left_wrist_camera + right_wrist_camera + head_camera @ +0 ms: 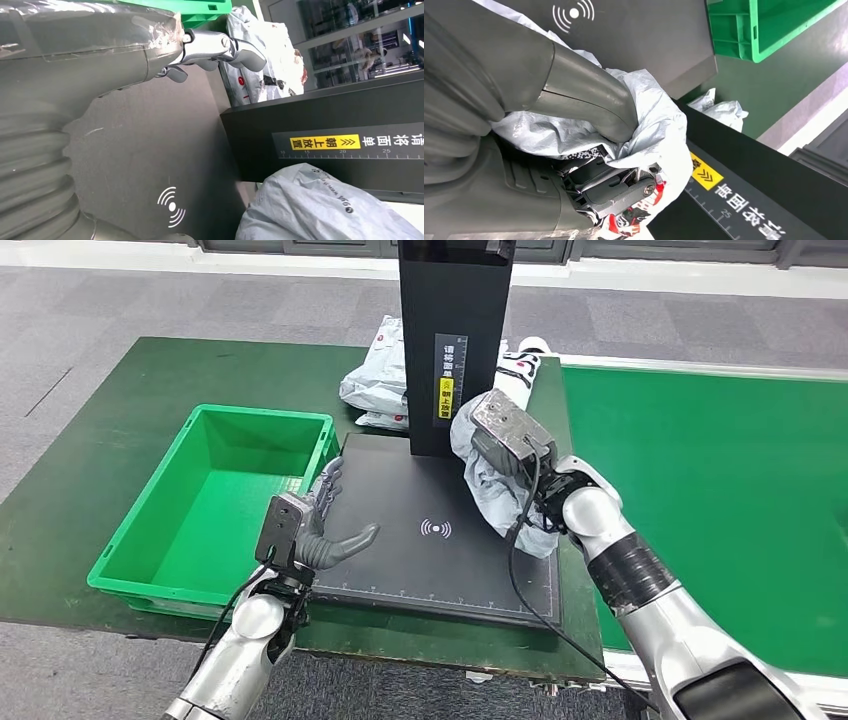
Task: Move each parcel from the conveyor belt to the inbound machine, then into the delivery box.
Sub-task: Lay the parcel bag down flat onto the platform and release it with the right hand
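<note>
Green matting covers the table, where the black inbound machine stands. Above its platform's right side, the right robot hand grips a grey parcel. At the platform's left edge, the left robot hand hovers with fingers spread, holding nothing, beside the green delivery box.

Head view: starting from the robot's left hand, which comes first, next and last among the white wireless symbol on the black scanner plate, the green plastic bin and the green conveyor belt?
1. Green plastic bin: right beside the left hand, on its left.
2. White wireless symbol: on the black scanner plate, to the hand's right.
3. Green conveyor belt: far right.
</note>
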Robot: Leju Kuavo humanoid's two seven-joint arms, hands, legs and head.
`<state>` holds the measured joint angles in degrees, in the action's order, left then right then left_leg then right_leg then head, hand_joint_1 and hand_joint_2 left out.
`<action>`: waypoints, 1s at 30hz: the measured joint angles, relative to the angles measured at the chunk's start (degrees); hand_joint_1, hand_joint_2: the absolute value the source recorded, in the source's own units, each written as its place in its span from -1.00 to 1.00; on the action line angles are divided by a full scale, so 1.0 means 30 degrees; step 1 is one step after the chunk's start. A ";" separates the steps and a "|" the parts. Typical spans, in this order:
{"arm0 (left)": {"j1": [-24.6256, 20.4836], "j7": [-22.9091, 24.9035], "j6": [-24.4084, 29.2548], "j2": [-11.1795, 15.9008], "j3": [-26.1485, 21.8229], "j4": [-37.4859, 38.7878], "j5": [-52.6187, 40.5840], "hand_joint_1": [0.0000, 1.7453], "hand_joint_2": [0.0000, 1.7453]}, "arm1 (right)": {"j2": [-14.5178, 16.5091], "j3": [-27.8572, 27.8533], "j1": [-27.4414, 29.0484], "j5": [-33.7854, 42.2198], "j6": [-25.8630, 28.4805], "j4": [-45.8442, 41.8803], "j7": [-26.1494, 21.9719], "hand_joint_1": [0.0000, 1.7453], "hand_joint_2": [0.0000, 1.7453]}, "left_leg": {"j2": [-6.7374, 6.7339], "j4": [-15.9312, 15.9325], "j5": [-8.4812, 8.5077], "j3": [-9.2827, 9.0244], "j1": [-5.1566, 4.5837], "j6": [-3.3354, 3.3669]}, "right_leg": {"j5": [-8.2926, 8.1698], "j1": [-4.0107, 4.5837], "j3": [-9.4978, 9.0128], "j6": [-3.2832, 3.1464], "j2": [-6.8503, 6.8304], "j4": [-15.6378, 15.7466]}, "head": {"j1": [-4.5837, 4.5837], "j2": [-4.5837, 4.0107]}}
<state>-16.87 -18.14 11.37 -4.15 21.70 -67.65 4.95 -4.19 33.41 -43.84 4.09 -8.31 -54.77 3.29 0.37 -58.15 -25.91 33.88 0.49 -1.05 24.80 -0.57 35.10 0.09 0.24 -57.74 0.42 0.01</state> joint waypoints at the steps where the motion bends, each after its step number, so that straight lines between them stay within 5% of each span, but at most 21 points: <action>1: 0.0007 0.0011 0.0004 -0.0002 0.0000 -0.0035 0.0004 -1.00 1.00 | -0.0026 0.0058 0.0042 0.0099 0.0066 -0.0002 -0.0009 1.00 1.00 | 0.0000 0.0000 0.0000 0.0000 0.0000 0.0000 | 0.0000 0.0000 0.0000 0.0000 0.0000 0.0000 | 0.0000 0.0000; 5: 0.0011 0.0138 0.0082 -0.0007 0.0000 -0.0140 -0.0011 -1.00 1.00 | -0.0137 0.0293 0.0224 0.0888 0.0206 -0.0100 -0.0091 1.00 1.00 | -0.0001 -0.0001 0.0000 0.0001 -0.0002 0.0000 | -0.0001 -0.0003 -0.0001 0.0001 0.0000 0.0000 | 0.0000 0.0004; 9: 0.0021 0.0242 0.0275 -0.0007 0.0000 -0.0257 -0.0026 -1.00 1.00 | -0.0322 0.0512 0.0286 0.2150 0.0182 -0.0769 -0.0388 -0.92 1.00 | -0.0001 -0.0001 0.0000 0.0005 -0.0003 0.0000 | -0.0002 -0.0005 -0.0001 0.0001 0.0000 0.0000 | 0.0000 0.0000; 10: 0.0027 0.0253 0.0332 -0.0007 0.0000 -0.0275 -0.0026 -1.00 1.00 | -0.0350 0.0526 0.0270 0.2526 0.0167 -0.1017 -0.0400 -0.99 1.00 | 0.0000 -0.0001 0.0000 0.0005 -0.0003 0.0000 | -0.0002 -0.0005 -0.0002 0.0001 0.0001 0.0000 | 0.0000 0.0000; 30: 0.0104 0.0392 0.0559 -0.0204 -0.0002 -0.0457 -0.0025 -1.00 1.00 | 0.0266 0.2187 -0.0551 0.4644 -0.2452 -0.1541 -0.0078 -1.00 1.00 | 0.0008 0.0000 0.0002 0.0012 -0.0001 0.0000 | -0.0003 -0.0004 -0.0008 0.0001 -0.0008 0.0000 | 0.0000 0.0000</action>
<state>-16.55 -16.96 13.05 -4.76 21.70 -69.02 4.87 -3.39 39.97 -45.50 18.03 -15.67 -59.39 3.06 0.40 -58.16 -25.91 33.91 0.49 -1.05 24.79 -0.58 35.08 0.09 0.22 -57.74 0.42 0.01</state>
